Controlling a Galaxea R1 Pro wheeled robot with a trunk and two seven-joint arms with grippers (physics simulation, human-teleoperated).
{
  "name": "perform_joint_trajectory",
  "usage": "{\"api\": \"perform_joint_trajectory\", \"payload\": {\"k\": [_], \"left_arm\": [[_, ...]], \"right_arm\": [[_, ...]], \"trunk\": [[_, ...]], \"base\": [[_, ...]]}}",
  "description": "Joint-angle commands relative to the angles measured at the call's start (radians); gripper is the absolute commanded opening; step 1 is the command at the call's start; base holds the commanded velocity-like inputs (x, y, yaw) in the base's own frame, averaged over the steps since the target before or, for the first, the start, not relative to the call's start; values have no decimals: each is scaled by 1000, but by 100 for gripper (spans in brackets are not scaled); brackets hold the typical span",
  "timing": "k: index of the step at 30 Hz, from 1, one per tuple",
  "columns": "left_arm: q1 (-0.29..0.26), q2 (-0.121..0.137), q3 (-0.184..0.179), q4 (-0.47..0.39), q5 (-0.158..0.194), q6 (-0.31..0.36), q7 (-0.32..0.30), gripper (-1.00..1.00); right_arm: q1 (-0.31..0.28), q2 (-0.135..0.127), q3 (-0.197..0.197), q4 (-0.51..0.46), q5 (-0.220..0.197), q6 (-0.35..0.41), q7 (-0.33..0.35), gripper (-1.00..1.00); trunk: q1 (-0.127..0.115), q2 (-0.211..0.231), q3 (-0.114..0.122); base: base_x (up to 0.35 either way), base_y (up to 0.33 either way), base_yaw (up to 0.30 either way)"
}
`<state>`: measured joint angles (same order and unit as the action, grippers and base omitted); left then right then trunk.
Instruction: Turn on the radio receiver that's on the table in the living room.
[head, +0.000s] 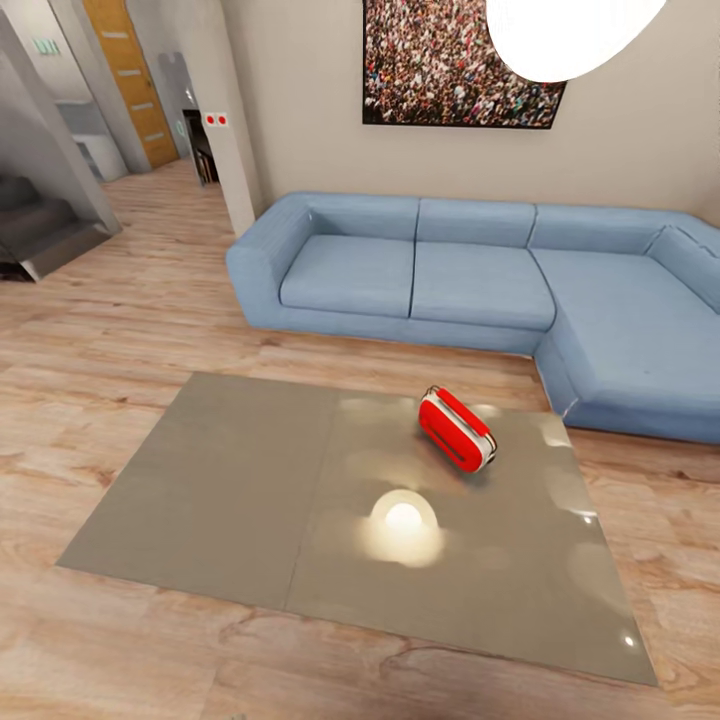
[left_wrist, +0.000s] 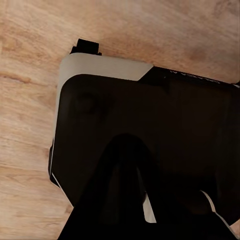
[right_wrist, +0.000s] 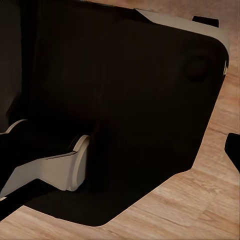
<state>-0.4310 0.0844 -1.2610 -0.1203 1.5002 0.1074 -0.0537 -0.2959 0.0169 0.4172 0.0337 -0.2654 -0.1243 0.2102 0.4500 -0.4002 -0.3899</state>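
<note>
- Head view: living room w/ light wood plank floor (head: 130, 290), off-white walls.
- The table (head: 230, 480) sits low in the middle of the floor: wide, flat, glossy grey top in two panels, seam running front to back.
- The radio receiver (head: 456, 429) rests on the table's right panel, toward the far edge, nearer the sofa side. Small, red w/ white trim; red handle bar along its top. It lies at a diagonal to the table edges. Dial not readable from this angle.
- A bright round lamp reflection (head: 403, 523) shines on the tabletop just in front of the radio.
- Blue L-shaped sofa (head: 470, 270) stands behind the table, its long arm running down the right side.
- Crowd picture (head: 460, 62) hangs on the wall above the sofa; pale lamp shade (head: 570, 35) hangs at top right.
- Far left: grey stairs (head: 40, 225) and, beyond them, a hallway w/ an orange-brown door (head: 130, 80).
- Left wrist view: dark robot body w/ a white edge over wood floor; the left gripper (left_wrist: 137, 192) is a dark shape at the near edge, so can't tell if its fingers are apart or together.
- Right wrist view: same dark body w/ white parts over wood floor; right gripper's state can't be told.
</note>
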Motion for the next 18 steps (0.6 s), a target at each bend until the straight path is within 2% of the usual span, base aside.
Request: {"api": "perform_joint_trajectory", "payload": {"k": [1, 18], "left_arm": [[0, 0, 0, 0, 0, 0, 0, -100], [0, 0, 0, 0, 0, 0, 0, -100]], "right_arm": [[0, 0, 0, 0, 0, 0, 0, 100], [0, 0, 0, 0, 0, 0, 0, 100]], "trunk": [[0, 0, 2], [0, 0, 28]], "base": [[0, 0, 0], [0, 0, 0]]}}
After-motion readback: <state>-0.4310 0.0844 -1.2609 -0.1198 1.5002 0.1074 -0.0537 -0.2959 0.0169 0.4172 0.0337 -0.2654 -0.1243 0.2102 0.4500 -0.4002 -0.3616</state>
